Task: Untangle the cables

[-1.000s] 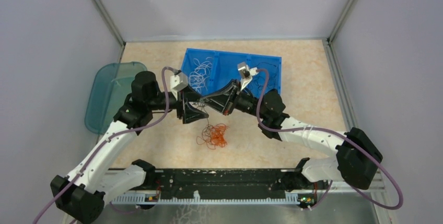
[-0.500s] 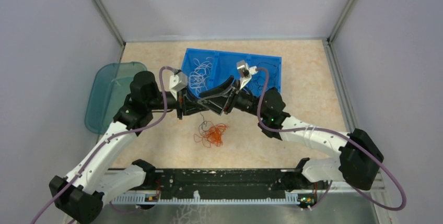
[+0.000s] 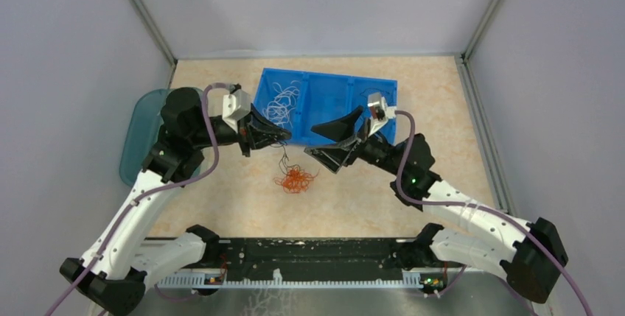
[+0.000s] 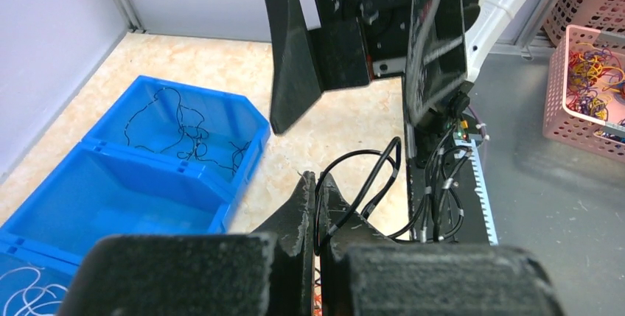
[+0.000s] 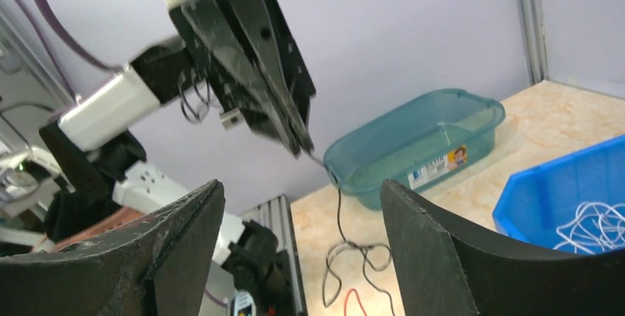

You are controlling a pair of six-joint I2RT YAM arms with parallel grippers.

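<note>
Sitting in the upper middle of the top view, a blue bin point(image 3: 328, 99) with three compartments holds white cables point(image 3: 281, 102) in its left compartment and black cables point(image 4: 184, 128) in its right one. A teal tub point(image 3: 140, 135) stands at the left edge of the surface point(image 3: 442, 110), partly under the left arm; it looks empty.

Red-orange cables point(image 3: 295, 180) lie in a small tangle on the surface just below the bin, near frame centre. The left gripper point(image 3: 284, 137) hovers above that tangle, at the bin's lower left corner. Its jaws are pressed together on a black strand point(image 3: 283, 158) that hangs from them down to the tangle. In the left wrist view the strand loops out from between the pinched jaws.

The right gripper point(image 3: 329, 141) sits just to the right, over the bin's lower edge, with its jaws spread wide and apart from the strand.

At the right edge of the left wrist view, off the surface, a pink basket point(image 4: 558, 88) holds a jumble of coloured wires.
</note>
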